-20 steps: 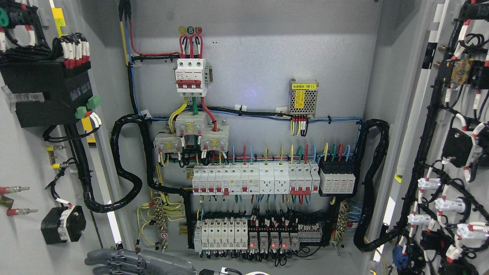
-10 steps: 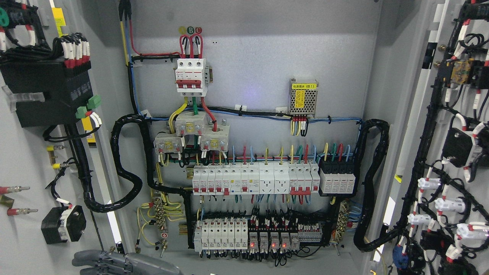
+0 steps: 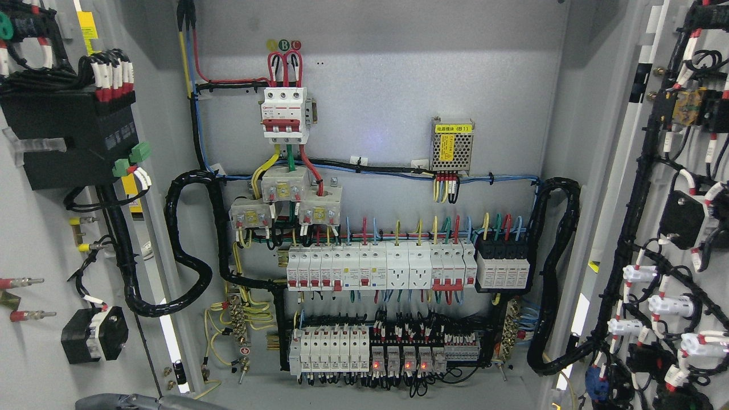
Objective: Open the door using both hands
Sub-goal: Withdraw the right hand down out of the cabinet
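The grey right hand point(image 3: 136, 402) is at the bottom edge; its grip cannot be told. Both grey metal cabinet doors point(image 3: 40, 239) stand swung wide, exposing wired breakers point(image 3: 336, 267).

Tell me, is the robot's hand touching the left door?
Apart. In the head view the right hand sits at the bottom edge, in front of the left door's lower part.

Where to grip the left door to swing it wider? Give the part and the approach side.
Grip the left door by its outer free edge, which lies beyond the picture's left, coming from the front. Its inner face carries a black box, cables and studs, so there is probably no clean hold there. The right hand shows only at the bottom edge.
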